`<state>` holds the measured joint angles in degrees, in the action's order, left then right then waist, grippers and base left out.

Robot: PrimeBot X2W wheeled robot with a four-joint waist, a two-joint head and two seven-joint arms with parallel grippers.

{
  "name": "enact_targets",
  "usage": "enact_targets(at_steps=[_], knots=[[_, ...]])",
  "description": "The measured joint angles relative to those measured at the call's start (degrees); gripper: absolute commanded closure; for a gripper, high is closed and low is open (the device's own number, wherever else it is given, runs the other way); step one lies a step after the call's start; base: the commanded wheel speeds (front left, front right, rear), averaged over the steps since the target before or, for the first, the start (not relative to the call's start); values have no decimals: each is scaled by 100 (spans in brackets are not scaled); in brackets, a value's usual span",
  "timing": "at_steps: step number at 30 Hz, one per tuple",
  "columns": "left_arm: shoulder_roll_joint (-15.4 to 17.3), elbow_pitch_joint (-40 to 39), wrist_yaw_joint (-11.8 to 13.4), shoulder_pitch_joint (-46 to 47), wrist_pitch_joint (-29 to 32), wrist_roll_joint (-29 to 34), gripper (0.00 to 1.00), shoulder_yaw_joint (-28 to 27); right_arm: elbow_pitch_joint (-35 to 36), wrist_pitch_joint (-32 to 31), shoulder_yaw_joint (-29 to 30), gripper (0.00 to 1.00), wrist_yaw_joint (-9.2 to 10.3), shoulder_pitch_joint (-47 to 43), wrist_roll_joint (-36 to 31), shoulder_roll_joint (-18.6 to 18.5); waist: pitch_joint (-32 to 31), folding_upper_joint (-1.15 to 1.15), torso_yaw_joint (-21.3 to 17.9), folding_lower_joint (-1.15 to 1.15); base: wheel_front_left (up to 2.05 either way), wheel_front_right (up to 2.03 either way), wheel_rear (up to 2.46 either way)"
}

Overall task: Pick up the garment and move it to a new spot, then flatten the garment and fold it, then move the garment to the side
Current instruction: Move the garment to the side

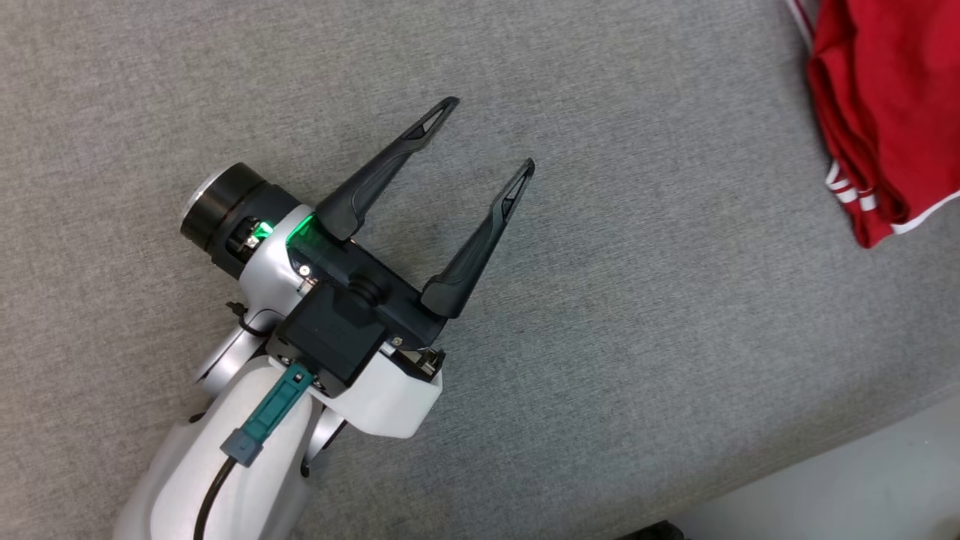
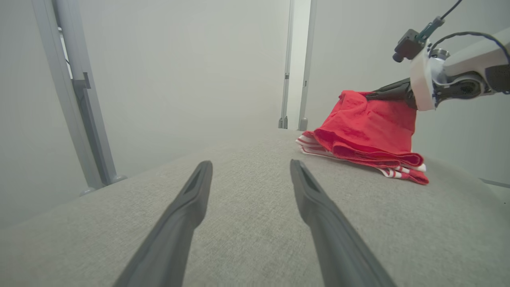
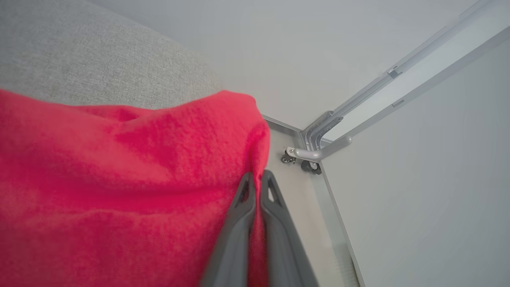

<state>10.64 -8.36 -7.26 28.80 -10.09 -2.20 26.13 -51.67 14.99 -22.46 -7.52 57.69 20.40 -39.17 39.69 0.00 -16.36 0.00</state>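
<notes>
Garment (image 1: 892, 112), red with white striped trim, was recorded near a corner of the grey fabric surface (image 1: 637, 337), at the upper right of the head view. In the left wrist view, its lower folds were laid flat on the surface, while an upper part was drawn up into a peak. The right gripper (image 3: 259, 175) was closed, with its two fingers pinched together on a fold of the garment. Red cloth was bunched against them in the right wrist view. The left gripper (image 1: 490, 133) was spread wide and empty over bare surface, well apart from the garment. Pale metal posts (image 2: 75, 99) were seen beyond the far edge of the surface.
</notes>
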Motion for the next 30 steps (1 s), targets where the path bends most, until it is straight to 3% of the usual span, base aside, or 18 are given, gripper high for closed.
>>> enact_targets(at_steps=[6,7,8,21,30], knots=[[43,-80,26,-2,32,-25,0,13,-261,0,455,100,0,8,-235,129,59,0,122,0,0,0,0],[52,-83,27,-3,32,-33,0,12,-230,0,500,83,0,-11,-320,126,59,0,134,0,0,0,0],[56,-81,29,-3,31,-36,0,14,-248,1,589,0,-1,-19,-348,135,55,0,144,0,0,0,0],[-197,360,137,-137,-331,-281,0,133,-145,0,1039,0,0,-231,-661,68,-574,0,328,0,0,0,0],[-405,669,338,-454,-483,-545,0,-52,588,1,983,0,1,-664,-506,336,-1418,0,696,0,0,0,0]])
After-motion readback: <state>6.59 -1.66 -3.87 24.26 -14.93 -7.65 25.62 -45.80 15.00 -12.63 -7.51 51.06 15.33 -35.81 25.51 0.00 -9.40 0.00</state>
